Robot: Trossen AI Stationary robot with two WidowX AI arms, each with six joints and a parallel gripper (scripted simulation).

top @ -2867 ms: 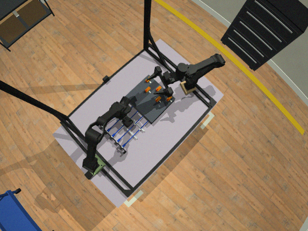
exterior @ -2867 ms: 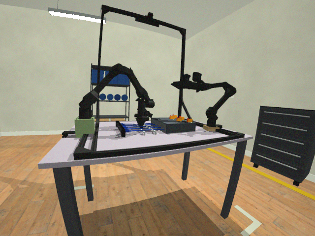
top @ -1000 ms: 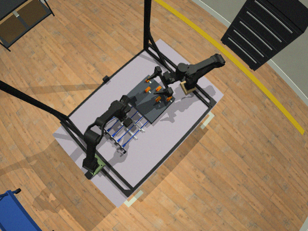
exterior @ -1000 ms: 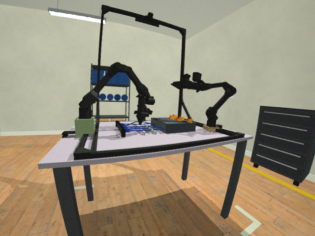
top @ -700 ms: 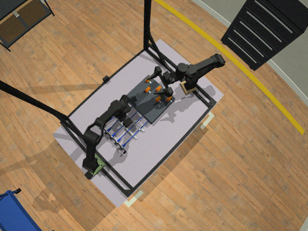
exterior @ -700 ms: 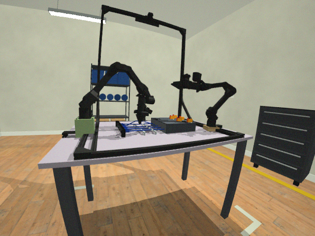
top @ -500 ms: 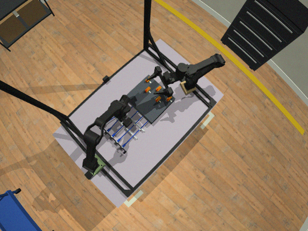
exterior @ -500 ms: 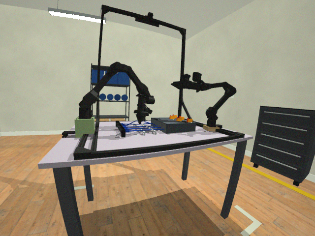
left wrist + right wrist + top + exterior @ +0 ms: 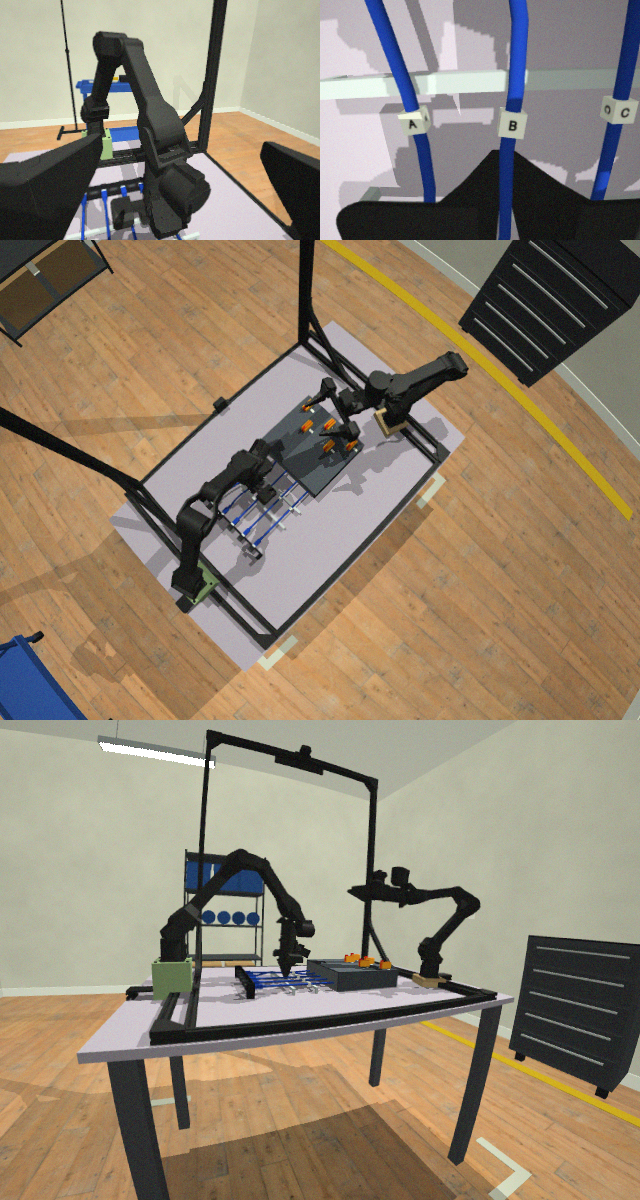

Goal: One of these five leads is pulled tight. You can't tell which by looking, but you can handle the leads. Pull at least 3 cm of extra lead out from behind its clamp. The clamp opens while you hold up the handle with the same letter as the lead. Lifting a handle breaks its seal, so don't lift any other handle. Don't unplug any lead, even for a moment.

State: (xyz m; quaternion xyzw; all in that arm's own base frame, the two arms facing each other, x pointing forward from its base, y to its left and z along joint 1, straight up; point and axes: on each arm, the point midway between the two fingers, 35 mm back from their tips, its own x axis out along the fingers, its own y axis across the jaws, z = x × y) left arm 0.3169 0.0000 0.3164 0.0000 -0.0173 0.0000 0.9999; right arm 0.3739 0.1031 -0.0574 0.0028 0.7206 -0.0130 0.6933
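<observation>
The small white cube-shaped tags on three round blue leads read "A" on one tag [image 9: 414, 121], "B" on the next tag [image 9: 512, 124] and "C" on the third tag [image 9: 619, 110], which also shows a partly legible character on its side face.
</observation>
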